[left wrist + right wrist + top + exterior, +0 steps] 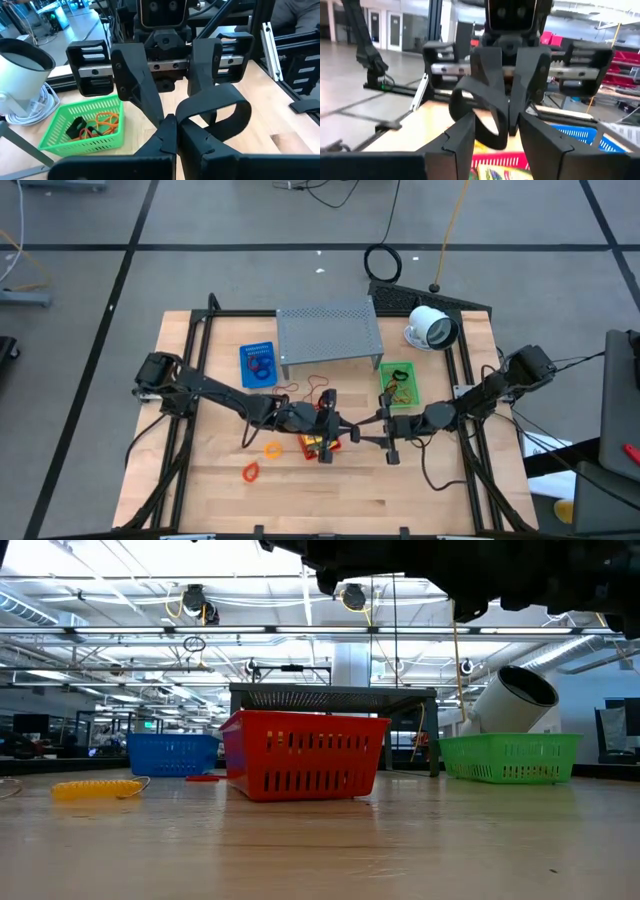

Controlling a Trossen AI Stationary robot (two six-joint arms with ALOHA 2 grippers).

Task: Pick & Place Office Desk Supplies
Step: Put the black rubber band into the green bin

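While the arms meet nose to nose at the centre of the high view, you're mid hand-off over the red basket (300, 755).

Your left gripper (172, 125) is pressed together, pinching one end of a black loop (220, 105), so the loop hangs out in the open. Your right gripper (497, 125) sits spread on either side of it, not clamped yet. My guess is you're swapping hands because the green basket (398, 385), right of centre, is on the right arm's side.
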